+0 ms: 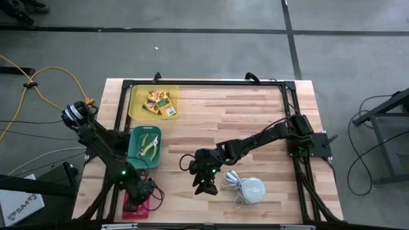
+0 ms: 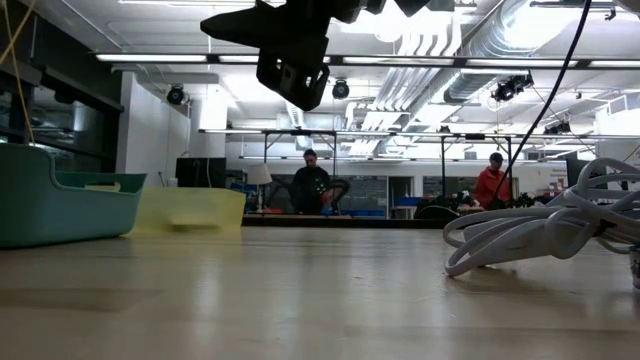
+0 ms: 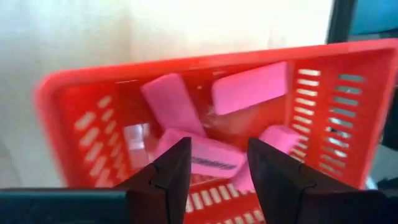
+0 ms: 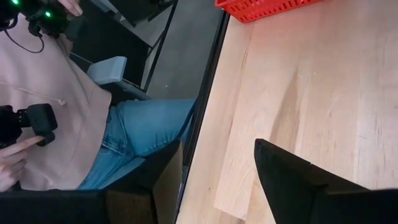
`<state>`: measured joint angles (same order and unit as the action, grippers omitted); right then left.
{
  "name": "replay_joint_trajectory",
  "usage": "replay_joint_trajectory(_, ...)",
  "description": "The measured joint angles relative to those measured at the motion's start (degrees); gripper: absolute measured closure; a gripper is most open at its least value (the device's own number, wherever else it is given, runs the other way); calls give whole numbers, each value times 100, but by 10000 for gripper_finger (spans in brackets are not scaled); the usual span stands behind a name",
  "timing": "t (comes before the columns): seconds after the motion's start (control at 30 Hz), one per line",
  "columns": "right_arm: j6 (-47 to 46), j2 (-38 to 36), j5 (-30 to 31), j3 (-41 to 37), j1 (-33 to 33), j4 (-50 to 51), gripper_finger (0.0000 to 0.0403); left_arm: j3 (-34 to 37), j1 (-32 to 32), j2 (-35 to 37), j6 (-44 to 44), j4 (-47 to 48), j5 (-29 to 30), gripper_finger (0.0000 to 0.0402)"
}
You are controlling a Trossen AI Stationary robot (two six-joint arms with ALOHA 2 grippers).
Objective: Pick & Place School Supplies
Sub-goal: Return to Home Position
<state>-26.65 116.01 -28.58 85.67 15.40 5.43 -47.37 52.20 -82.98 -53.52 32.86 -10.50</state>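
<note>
Pale wood planks make up the table point(image 1: 243, 121), and a lit workshop hall with two far-off people is seen beyond it in the low view. Left fingers point(image 3: 171, 177) are held spread, with nothing pinched between them. The left gripper point(image 3: 217, 155) is hung just above the red basket point(image 3: 186, 62), which is set at the table's corner, low on the left of the high view. Four erasers point(image 3: 249, 87) can be counted lying loose on the basket floor. Right fingers point(image 4: 286, 174) are likewise parted and empty. The right gripper point(image 1: 204, 182) is held over bare wood in the lower middle of the high view, just beside the white dome point(image 1: 251, 189) and its cord point(image 2: 520, 235), neither of which appears to be touched. Farther out, the scissors point(image 1: 150, 145) are seen lying in the green bin point(image 1: 146, 128), and the boxes point(image 1: 160, 102) are gathered in the yellow tray point(image 1: 137, 96) beyond it; their count cannot be told for sure. A seated person in jeans point(image 4: 137, 130) is shown off the table's edge in the right wrist view. No supply is seen loose on the table, so the sorting is judged to be done. What seems left is only that both arms be drawn back to rest, the left one lifted clear of the basket first
</note>
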Motion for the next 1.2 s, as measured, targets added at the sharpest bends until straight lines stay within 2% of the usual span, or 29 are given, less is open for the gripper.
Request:
replay_joint_trajectory(0.27, 4, 0, 9, 0, 0, 45, 213, 0, -558, 2, 277, 315, -936, 250)
replay_joint_trajectory(0.4, 128, 0, 11, 0, 0, 114, 213, 0, -583, 4, 14, 313, -1465, 250)
replay_joint_trajectory(0.67, 291, -2, 11, 0, -4, 130, 213, -12, -637, 7, -509, 263, -2071, 250)
replay_joint_trajectory(1.2, 282, -2, -4, 0, -2, 195, 213, -15, -923, 45, -782, 201, -2322, 250)
